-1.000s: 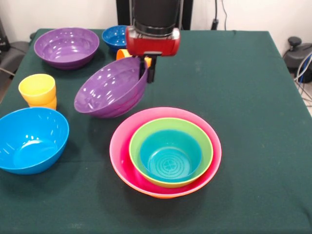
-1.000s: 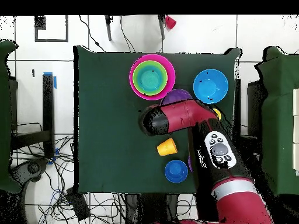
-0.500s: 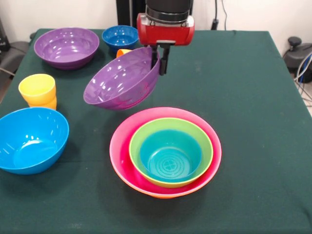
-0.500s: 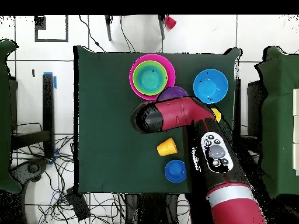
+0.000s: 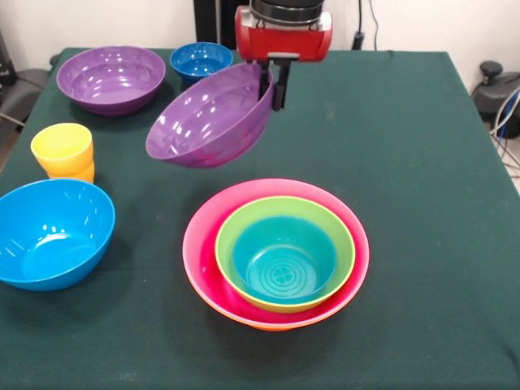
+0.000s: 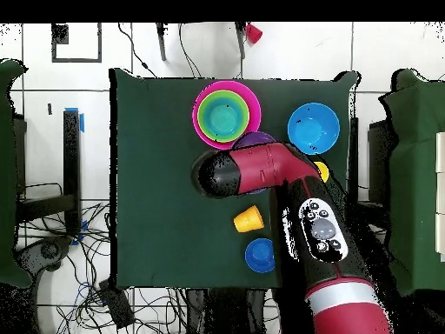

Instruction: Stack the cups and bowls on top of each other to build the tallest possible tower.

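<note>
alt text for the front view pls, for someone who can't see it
A red robot gripper holds a tilted purple bowl by its rim above a green table, behind a nested tower of pink, green and teal bowls. A second purple bowl, a small dark-blue bowl, yellow cups and a light-blue bowl sit at left.

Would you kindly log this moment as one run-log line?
hand: shut on purple bowl rim | bowl: airborne, tilted | tower: teal in green in pink | next: probably nest purple bowl
</note>
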Tool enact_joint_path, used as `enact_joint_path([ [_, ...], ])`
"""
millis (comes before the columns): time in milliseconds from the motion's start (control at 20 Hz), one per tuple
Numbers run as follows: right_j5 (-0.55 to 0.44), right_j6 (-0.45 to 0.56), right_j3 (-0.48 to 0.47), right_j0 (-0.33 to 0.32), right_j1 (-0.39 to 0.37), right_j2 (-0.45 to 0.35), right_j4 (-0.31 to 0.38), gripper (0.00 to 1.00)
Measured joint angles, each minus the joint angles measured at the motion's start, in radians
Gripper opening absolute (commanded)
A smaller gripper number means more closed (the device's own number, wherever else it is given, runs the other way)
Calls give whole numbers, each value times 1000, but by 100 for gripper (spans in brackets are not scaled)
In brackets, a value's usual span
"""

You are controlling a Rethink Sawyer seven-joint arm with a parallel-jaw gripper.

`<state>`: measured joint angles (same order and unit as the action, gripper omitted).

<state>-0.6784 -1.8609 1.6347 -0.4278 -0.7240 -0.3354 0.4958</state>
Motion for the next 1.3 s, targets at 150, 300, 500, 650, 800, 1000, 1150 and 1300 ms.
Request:
enact_joint_path([
  [150,-80,0,0,7,-13,0,-23,0],
  [300,-167,0,-2,27,-28,2,-40,0],
  [500,-240,0,-4,61,-47,2,-47,0],
  [650,-250,0,-4,75,-56,2,-58,0],
  [800,-250,0,-8,91,-67,2,-73,0],
  [1000,-251,0,-21,117,-63,6,-80,0],
  [1150,-255,0,-34,141,-61,13,-86,0],
  [1300,-259,0,-38,152,-61,14,-115,0],
])
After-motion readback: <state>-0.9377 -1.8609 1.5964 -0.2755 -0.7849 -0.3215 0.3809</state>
